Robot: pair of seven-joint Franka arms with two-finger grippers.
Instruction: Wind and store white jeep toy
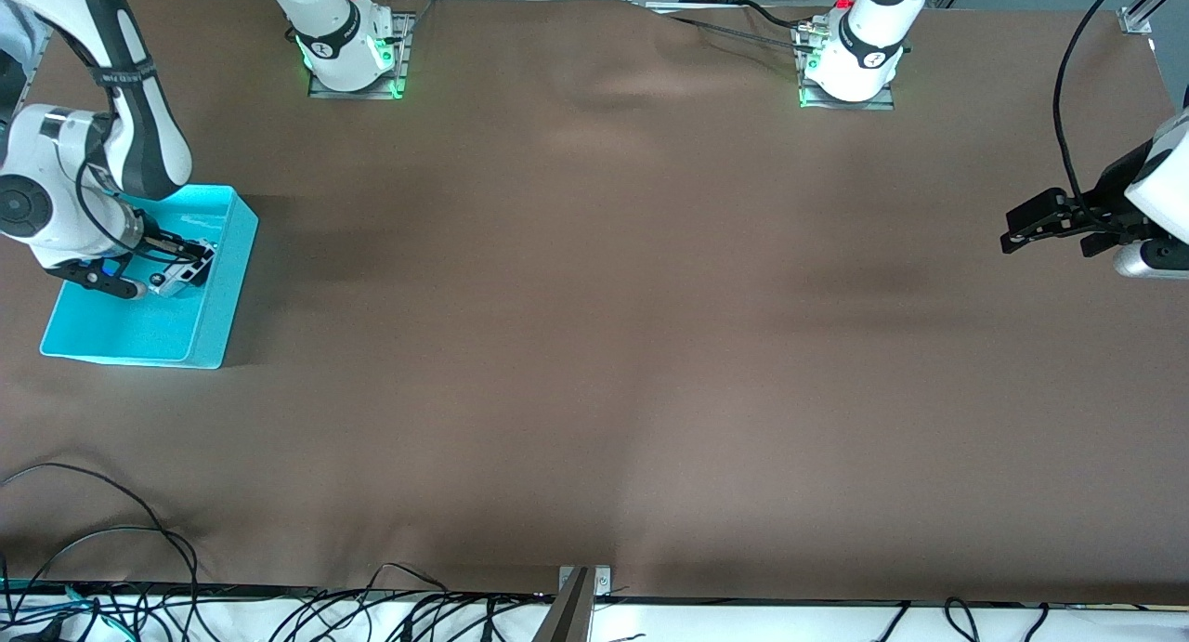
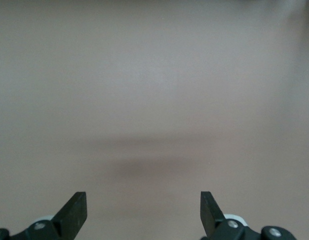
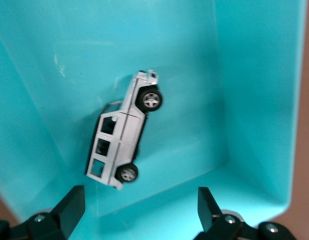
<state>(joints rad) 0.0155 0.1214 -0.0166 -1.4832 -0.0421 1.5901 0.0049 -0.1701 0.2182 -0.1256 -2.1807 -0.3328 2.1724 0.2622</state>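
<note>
The white jeep toy [image 3: 123, 134] lies on its side inside the cyan bin [image 3: 254, 100], free of any finger. In the front view the jeep [image 1: 186, 276] shows as a small pale shape in the bin [image 1: 223, 289] at the right arm's end of the table. My right gripper [image 3: 139, 210] hangs open just over the bin, directly above the jeep, with nothing between its fingers; the front view shows that gripper [image 1: 165, 266] above the bin. My left gripper [image 1: 1045, 242] waits open over bare table at the left arm's end, and its wrist view shows the gripper [image 2: 143, 210] empty.
A brown cloth [image 1: 594, 345] covers the table. Loose black cables [image 1: 139, 540] lie along the table edge nearest the front camera. A metal bracket [image 1: 581, 596] stands at the middle of that edge.
</note>
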